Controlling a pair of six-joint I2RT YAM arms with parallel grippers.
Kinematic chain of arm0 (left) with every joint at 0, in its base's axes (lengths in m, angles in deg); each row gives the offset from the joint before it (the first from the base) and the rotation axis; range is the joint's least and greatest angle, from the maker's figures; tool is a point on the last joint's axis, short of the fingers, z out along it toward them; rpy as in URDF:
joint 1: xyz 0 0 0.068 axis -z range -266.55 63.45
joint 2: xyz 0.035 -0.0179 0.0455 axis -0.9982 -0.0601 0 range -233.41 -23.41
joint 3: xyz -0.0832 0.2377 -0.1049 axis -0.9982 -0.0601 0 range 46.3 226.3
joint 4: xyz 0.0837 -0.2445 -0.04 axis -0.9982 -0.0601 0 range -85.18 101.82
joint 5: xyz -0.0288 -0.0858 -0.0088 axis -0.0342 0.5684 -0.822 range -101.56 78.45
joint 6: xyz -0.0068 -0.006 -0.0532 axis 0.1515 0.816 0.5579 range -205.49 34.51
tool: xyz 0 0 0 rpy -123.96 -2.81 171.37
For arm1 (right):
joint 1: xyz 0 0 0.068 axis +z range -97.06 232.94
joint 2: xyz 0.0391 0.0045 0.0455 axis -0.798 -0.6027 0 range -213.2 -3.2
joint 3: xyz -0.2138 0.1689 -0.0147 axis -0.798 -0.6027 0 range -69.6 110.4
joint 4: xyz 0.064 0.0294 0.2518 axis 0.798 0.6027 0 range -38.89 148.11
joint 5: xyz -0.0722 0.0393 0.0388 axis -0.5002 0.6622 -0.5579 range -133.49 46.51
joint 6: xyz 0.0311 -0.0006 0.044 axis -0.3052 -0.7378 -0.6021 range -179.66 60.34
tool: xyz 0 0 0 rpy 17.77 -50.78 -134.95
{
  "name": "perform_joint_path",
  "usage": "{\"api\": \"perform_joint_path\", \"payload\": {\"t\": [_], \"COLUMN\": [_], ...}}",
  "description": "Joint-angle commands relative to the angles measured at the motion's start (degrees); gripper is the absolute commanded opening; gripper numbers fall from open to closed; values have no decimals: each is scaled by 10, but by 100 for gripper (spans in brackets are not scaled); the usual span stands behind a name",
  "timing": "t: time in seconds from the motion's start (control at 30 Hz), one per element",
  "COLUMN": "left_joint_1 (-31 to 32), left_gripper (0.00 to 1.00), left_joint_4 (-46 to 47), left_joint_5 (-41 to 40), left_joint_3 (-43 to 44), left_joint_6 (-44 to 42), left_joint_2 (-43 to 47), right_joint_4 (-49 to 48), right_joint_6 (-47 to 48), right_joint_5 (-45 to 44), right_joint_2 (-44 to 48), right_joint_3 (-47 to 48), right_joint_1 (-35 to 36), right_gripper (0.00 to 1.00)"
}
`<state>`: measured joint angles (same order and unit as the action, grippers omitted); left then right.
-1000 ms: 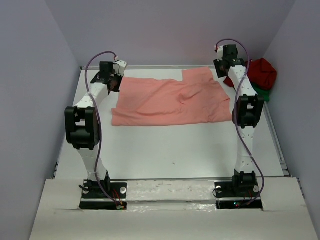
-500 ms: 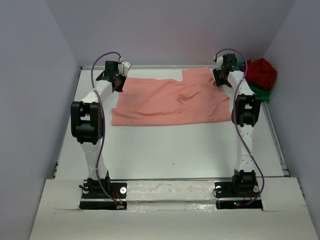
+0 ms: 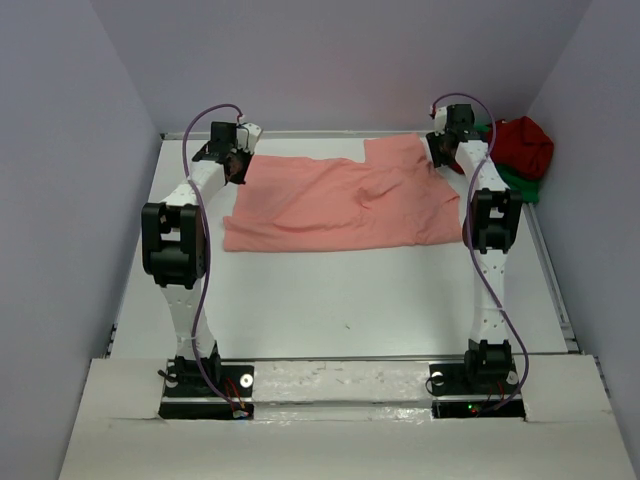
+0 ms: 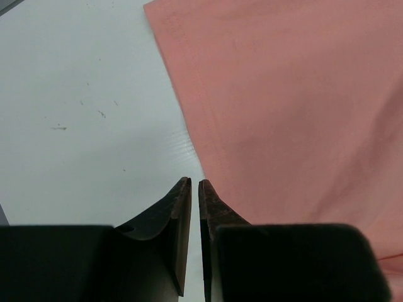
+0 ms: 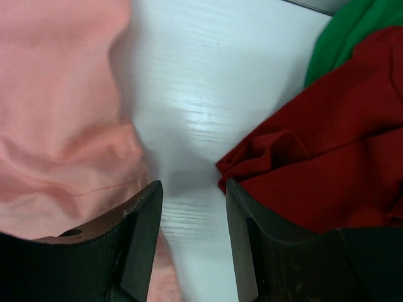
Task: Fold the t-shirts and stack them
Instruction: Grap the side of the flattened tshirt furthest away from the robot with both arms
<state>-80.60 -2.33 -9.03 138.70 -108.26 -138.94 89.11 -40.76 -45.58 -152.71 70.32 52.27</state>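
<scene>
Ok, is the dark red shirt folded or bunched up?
Bunched up: the dark red shirt lies in a rumpled heap on the green shirt.

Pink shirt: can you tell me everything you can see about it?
The pink shirt is soft salmon cloth lying spread out on the white table. It has wrinkles near the middle, a stitched hem along its left edge, and a part sticking out farther at the far right. The left gripper, nearly shut, hangs at the left edge. The open right gripper hangs by the right side. Whether either touches it is unclear.
</scene>
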Motion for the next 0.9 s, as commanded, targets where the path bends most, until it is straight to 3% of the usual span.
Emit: {"api": "perform_joint_path", "payload": {"t": [0.0, 0.4, 0.87], "left_joint_1": [8, 26, 28], "left_gripper": [22, 22, 22], "left_joint_4": [-3, -8, -3], "left_joint_5": [-8, -19, -49], "left_joint_3": [11, 16, 4], "left_joint_6": [4, -5, -12], "left_joint_2": [15, 12, 14], "right_joint_4": [-44, -41, -26], "right_joint_6": [12, -18, -6], "right_joint_5": [-35, 108, 122], "right_joint_2": [17, 65, 42], "right_joint_3": [26, 4, 23], "right_joint_1": [4, 10, 22], "right_gripper": [49, 44, 45]}}
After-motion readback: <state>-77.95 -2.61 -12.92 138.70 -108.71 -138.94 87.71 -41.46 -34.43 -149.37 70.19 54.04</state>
